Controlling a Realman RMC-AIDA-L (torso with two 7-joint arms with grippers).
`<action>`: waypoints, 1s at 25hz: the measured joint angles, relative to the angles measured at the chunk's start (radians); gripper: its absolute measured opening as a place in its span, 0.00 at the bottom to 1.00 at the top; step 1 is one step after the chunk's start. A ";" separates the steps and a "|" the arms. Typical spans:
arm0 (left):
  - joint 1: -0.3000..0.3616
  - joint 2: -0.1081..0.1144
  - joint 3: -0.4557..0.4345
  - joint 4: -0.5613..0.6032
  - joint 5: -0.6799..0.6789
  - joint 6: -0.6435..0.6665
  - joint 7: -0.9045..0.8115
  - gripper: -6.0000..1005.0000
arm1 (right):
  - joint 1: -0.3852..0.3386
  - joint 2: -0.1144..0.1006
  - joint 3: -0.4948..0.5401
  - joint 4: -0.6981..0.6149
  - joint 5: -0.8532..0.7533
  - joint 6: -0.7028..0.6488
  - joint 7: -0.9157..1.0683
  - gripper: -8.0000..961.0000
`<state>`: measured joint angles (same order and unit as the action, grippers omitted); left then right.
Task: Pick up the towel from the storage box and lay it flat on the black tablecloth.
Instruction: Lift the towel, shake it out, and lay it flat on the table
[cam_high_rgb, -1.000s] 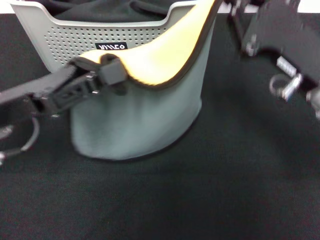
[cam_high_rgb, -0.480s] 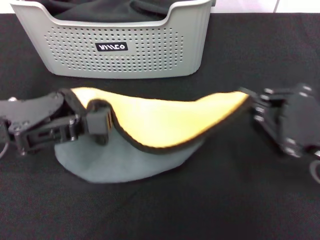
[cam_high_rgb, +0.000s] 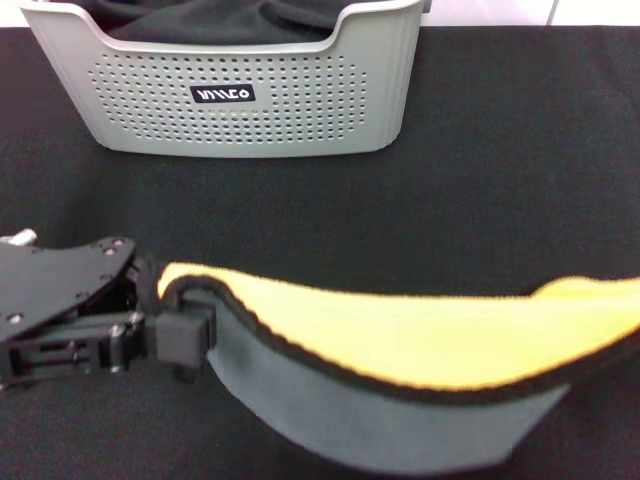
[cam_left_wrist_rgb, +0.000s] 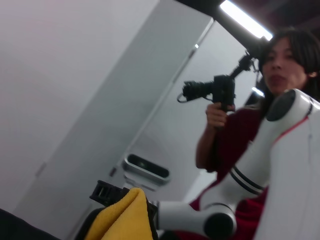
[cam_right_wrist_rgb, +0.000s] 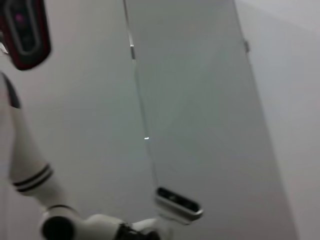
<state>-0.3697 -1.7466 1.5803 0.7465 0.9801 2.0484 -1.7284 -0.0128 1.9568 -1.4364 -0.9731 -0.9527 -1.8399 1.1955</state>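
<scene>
The towel hangs stretched low over the near part of the black tablecloth, its yellow face toward the box and its grey-green face sagging below. My left gripper at the near left is shut on its left corner. The towel's right end rises and runs off the head view's right edge. My right gripper shows only far off in the left wrist view, closed on the yellow corner. The light grey storage box stands at the back left, well apart from the towel.
A plain black cloth lies bunched inside the box. A person with a camera stands beyond the robot's right arm. Bare tablecloth lies between the box and the towel.
Both grippers have carried the towel away from the box toward the near edge and pulled it wider. The right gripper has gone out of the head view on the right.
</scene>
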 joint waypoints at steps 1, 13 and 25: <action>-0.001 0.004 0.017 0.005 -0.005 0.001 -0.002 0.05 | 0.002 0.002 0.001 0.000 -0.013 -0.013 0.011 0.06; 0.032 0.107 0.076 0.074 -0.116 0.003 -0.016 0.05 | 0.019 0.030 -0.003 0.006 -0.065 -0.069 0.055 0.07; 0.051 0.126 0.076 0.086 -0.093 0.003 -0.042 0.05 | 0.066 0.034 -0.010 0.034 -0.103 -0.072 0.125 0.07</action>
<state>-0.3187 -1.6208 1.6559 0.8326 0.8868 2.0513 -1.7708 0.0531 1.9911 -1.4463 -0.9394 -1.0561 -1.9116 1.3209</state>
